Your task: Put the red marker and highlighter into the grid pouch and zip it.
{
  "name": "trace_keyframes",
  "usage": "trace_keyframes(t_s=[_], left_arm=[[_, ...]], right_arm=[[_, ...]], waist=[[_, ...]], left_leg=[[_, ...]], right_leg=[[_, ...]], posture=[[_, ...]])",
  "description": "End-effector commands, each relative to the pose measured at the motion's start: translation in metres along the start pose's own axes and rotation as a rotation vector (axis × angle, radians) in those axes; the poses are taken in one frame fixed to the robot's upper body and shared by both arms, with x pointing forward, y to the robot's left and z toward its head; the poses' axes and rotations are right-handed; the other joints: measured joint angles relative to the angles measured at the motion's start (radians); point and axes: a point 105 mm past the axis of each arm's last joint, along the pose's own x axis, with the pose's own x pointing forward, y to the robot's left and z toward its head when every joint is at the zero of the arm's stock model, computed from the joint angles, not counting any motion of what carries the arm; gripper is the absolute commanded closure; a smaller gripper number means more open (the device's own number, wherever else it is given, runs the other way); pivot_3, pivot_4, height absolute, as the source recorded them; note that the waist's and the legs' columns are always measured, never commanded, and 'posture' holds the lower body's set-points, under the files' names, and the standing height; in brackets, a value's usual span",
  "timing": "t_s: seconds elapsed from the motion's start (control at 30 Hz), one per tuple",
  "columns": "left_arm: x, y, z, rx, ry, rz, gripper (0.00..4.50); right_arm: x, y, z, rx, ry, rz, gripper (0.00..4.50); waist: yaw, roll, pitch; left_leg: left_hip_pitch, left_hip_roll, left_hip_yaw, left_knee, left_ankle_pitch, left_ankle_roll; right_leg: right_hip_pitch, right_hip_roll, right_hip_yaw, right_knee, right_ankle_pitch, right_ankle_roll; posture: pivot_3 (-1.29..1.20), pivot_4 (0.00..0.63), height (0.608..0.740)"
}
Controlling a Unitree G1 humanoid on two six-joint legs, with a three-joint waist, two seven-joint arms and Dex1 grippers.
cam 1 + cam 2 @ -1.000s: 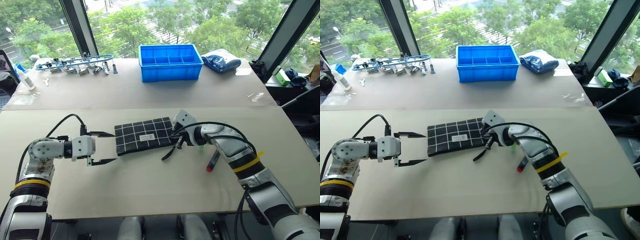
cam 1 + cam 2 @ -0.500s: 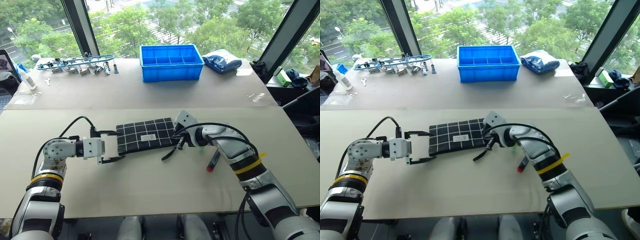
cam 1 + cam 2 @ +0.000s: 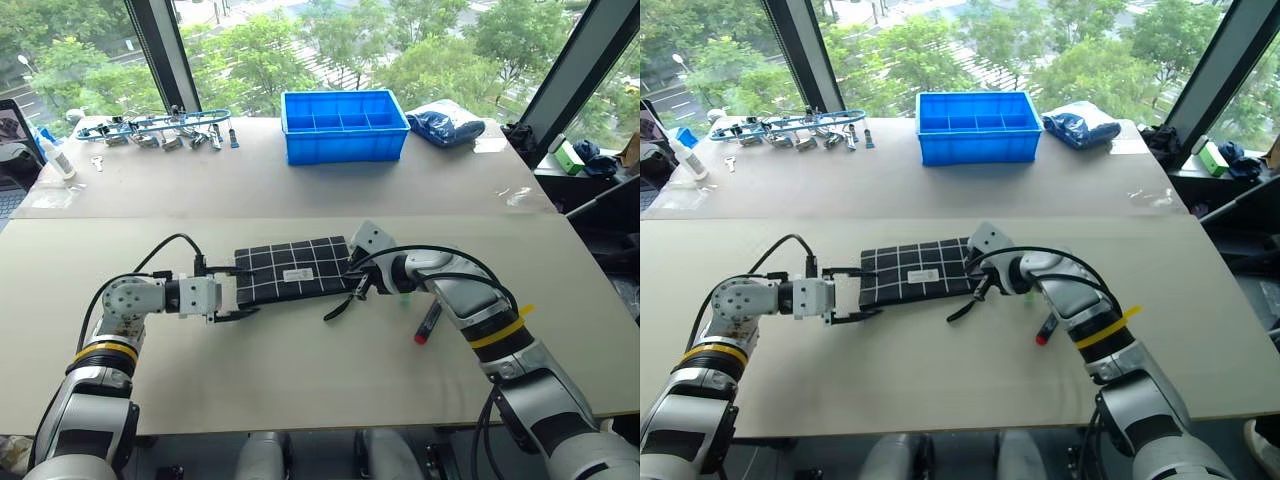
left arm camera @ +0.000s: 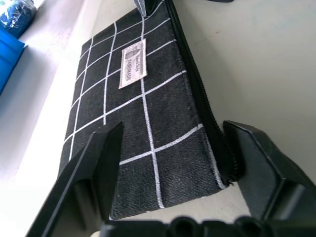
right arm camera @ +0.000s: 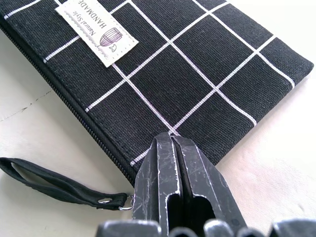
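Currently right gripper (image 5: 173, 148) fingers pressed together on grid pouch (image 3: 290, 268) corner; left gripper (image 4: 170, 163) fingers apart, straddling opposite end. Recommend clamping fabric squarely before unzipping.

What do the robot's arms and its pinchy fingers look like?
Both arms are built from shiny silver-grey and white shells with black joints. Each has a yellow band wrapped around the forearm, and a black cable loops out near each wrist. The left gripper and the right gripper each sit on a white wrist block and end in two flat, pointed black fingers.
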Motion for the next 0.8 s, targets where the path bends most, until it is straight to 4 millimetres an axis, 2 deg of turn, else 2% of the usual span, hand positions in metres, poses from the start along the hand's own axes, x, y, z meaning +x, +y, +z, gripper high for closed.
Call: trace_keyframes(t_s=[0.03, 0.33, 0.37, 0.43, 0.47, 0.5, 0.67, 0.7, 0.8], left_arm=[[0.000, -0.001, -0.001, -0.027, -0.005, -0.003, 4.47], [-0.002, 0.010, 0.003, -0.054, -0.043, 0.086, 4.47], [-0.002, 0.011, 0.003, -0.055, -0.049, 0.097, 4.47], [-0.002, 0.014, 0.005, -0.065, -0.064, 0.123, 4.50], [-0.002, 0.015, 0.006, -0.076, -0.073, 0.132, 4.50], [-0.002, 0.015, 0.007, -0.080, -0.078, 0.139, 4.50], [-0.002, 0.017, 0.010, -0.108, -0.100, 0.173, 4.50], [-0.003, 0.020, 0.012, -0.132, -0.116, 0.203, 4.50], [-0.004, 0.032, 0.018, -0.223, -0.179, 0.312, 4.50]], right_arm=[[-0.005, -0.001, 0.003, -0.001, -0.014, -0.009, 4.50], [-0.011, -0.003, 0.009, 0.003, -0.057, 0.004, 4.50], [-0.014, -0.008, 0.020, 0.025, -0.114, -0.020, 4.50], [-0.025, -0.028, 0.043, 0.101, -0.240, -0.091, 3.91], [-0.031, -0.034, 0.051, 0.125, -0.276, -0.109, 3.75], [-0.034, -0.038, 0.054, 0.135, -0.282, -0.123, 3.39], [-0.050, -0.032, 0.062, 0.234, -0.326, -0.046, 1.57], [-0.061, -0.031, 0.069, 0.259, -0.364, -0.014, 1.41], [-0.091, -0.040, 0.077, 0.282, -0.425, -0.043, 1.41]], waist=[[-0.001, 0.000, 0.000], [-0.002, 0.000, 0.000], [-0.002, 0.000, 0.000], [-0.005, 0.000, 0.000], [-0.007, 0.000, 0.000], [-0.007, 0.000, 0.000], [-0.009, 0.000, 0.000], [-0.009, 0.000, 0.000], [-0.007, 0.000, 0.000]], left_leg=[[0.000, 0.000, 0.000, 0.000, 0.000, 0.000], [0.000, 0.000, 0.000, 0.000, 0.000, 0.000], [-0.001, 0.000, 0.000, 0.000, 0.000, 0.000], [-0.001, 0.000, 0.000, 0.000, 0.000, 0.000], [-0.001, 0.000, 0.000, 0.000, 0.000, 0.000], [-0.002, 0.000, 0.000, 0.000, 0.000, 0.000], [-0.004, 0.000, 0.000, 0.000, 0.000, 0.000], [-0.004, 0.000, 0.000, 0.000, 0.000, 0.000], [-0.006, 0.000, -0.001, 0.000, 0.000, 0.000]], right_leg=[[0.000, 0.000, 0.000, 0.000, 0.000, 0.000], [0.000, 0.000, 0.000, -0.001, 0.000, 0.000], [-0.001, 0.000, 0.000, -0.001, 0.000, 0.000], [-0.001, 0.000, 0.000, 0.000, 0.000, 0.000], [-0.001, 0.000, 0.000, 0.000, 0.000, 0.000], [-0.002, 0.000, 0.000, 0.000, 0.000, 0.000], [-0.004, 0.000, 0.000, 0.007, 0.000, 0.000], [-0.004, 0.000, 0.000, 0.007, 0.000, 0.000], [-0.005, 0.000, 0.001, 0.007, 0.000, 0.000]], posture=[[0.00, 0.150, 0.740], [0.00, 0.150, 0.740], [0.00, 0.150, 0.740], [0.00, 0.150, 0.740], [0.00, 0.150, 0.740], [0.00, 0.150, 0.740], [0.00, 0.150, 0.740], [0.00, 0.150, 0.740], [0.00, 0.150, 0.740]])
